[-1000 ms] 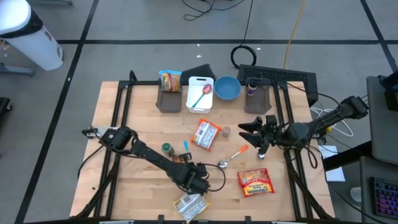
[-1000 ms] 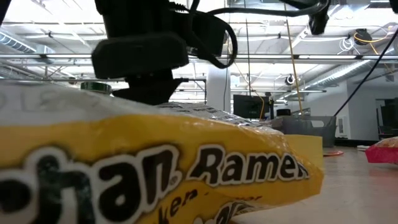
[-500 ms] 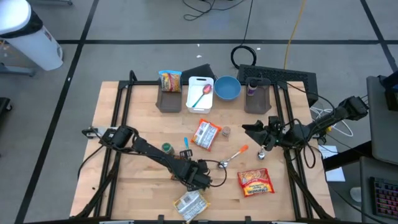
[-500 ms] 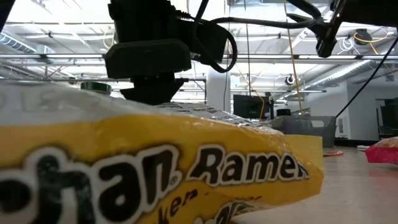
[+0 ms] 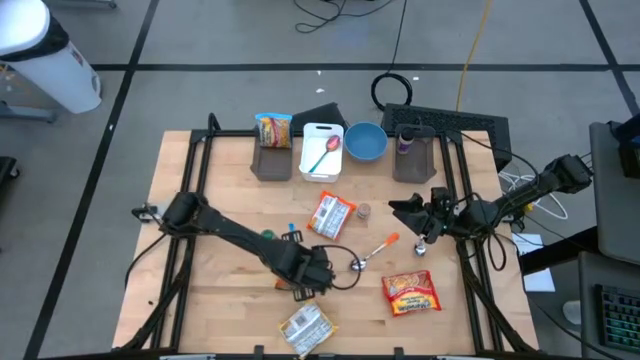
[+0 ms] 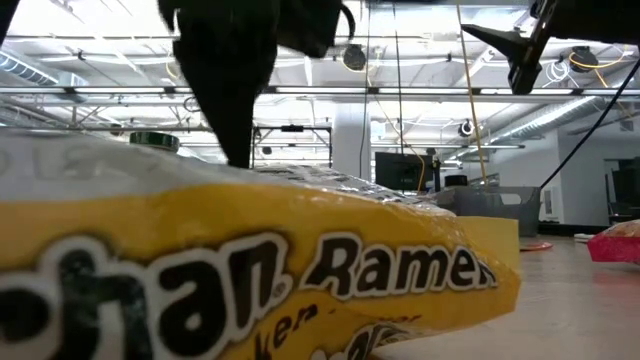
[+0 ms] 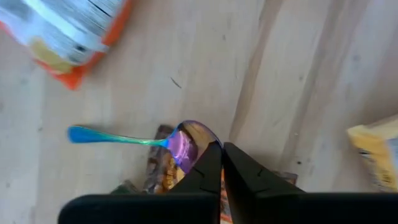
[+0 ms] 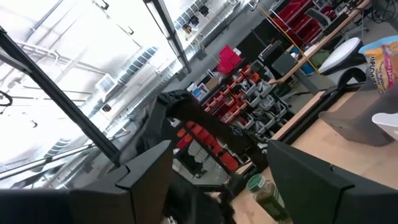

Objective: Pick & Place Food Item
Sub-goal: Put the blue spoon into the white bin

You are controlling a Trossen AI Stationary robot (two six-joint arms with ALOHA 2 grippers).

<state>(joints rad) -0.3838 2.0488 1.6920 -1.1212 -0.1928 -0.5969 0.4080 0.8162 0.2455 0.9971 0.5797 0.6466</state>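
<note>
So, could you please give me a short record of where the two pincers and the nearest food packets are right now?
left pincer: shut, low at front middle, tips by a blue-handled spoon and small brown packet; grip unclear
right pincer: open, raised at the right side
ramen packet: front edge, untouched
red packet: front right

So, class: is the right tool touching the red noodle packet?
Apart. The high view shows a stretch of table between the right tool and the red noodle packet.
</note>
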